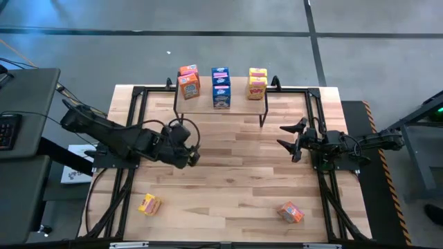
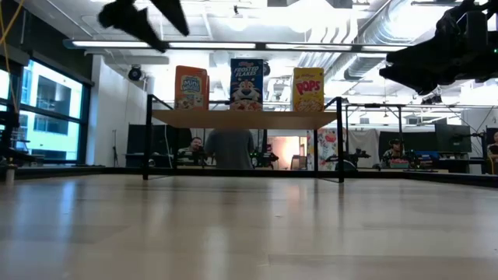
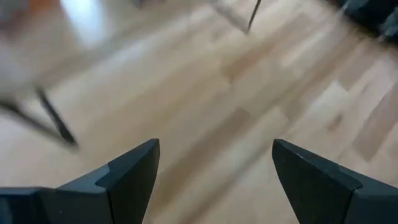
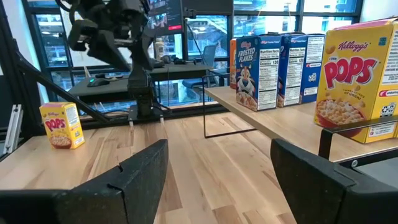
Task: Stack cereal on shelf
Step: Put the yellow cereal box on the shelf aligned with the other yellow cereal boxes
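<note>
The left gripper [image 1: 188, 146] hangs above the worktop [image 1: 235, 180] left of centre, jaws wide apart and holding nothing. Near the front edge on the left stands a yellow Pops box [image 1: 149, 204], upright, turned at a slight angle. On the shelf [image 1: 239, 105] at the far edge, 3 stacks stand upright: orange Mini-Wheats boxes [image 1: 188, 81] at the left, blue Frosted Flakes boxes [image 1: 221, 86] in the middle, yellow Pops boxes [image 1: 257, 83] at the right, printed fronts facing the near side. An orange box [image 1: 291, 211] lies at the near right, turned diagonally. The right gripper [image 1: 292, 142] hovers right of centre, jaws partly open and empty, pointing left.

Judged risks: both loose boxes are skewed, so jaws closing off-axis could spin or push them along the smooth wood. Setting another box onto a stack could topple it off the narrow shelf.
</note>
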Tool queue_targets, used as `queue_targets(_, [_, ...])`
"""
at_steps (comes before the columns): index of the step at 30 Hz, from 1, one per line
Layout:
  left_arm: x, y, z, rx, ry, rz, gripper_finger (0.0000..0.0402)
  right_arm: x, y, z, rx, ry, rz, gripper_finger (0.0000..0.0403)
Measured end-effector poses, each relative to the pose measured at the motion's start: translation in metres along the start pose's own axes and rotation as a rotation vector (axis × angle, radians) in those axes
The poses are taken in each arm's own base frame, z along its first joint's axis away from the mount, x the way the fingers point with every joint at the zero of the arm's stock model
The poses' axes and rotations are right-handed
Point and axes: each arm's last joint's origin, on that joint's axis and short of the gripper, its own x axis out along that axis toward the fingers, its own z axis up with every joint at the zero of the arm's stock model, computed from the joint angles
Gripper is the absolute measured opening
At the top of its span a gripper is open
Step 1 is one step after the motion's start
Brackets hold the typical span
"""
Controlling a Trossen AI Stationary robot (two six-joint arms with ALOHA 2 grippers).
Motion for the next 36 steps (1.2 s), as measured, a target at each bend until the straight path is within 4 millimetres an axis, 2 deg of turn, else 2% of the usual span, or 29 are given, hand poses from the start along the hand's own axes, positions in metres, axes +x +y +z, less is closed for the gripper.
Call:
queue_targets(3, [-0.001, 0.005, -0.008, -0.077, 0.16, 0.015, 0.0303, 0.0, 0.0, -0.001, -0.003, 0.006, 0.0, 0.0277])
queue_targets(9, [-0.01, 0.003, -0.021, -0.217, 0.413, -0.024, 0.0303, 0.0, 0.0, -0.002, -0.008, 0.017, 0.0, 0.0277])
queue_targets(16, [-0.028, 0.001, -0.041, -0.359, 0.694, 0.018, 0.0303, 0.0, 0.0, -0.002, -0.009, 0.021, 0.0, 0.0277])
queue_targets(19, [-0.04, 0.0, -0.042, -0.394, 0.711, 0.041, 0.0303, 0.0, 0.0, -0.002, -0.01, 0.021, 0.0, 0.0277])
queue_targets(23, [-0.051, -0.002, -0.052, -0.462, 0.755, 0.072, 0.0304, 0.0, 0.0, -0.002, -0.01, 0.021, 0.0, 0.0277])
queue_targets(28, [-0.065, -0.011, -0.074, -0.515, 0.802, 0.127, 0.0313, 0.0, 0.0, -0.002, -0.01, 0.022, 0.0, 0.0277])
queue_targets(36, [-0.091, -0.015, -0.107, -0.544, 0.851, 0.185, 0.0357, 0.0, 0.0, -0.003, -0.012, 0.026, 0.0, 0.0277])
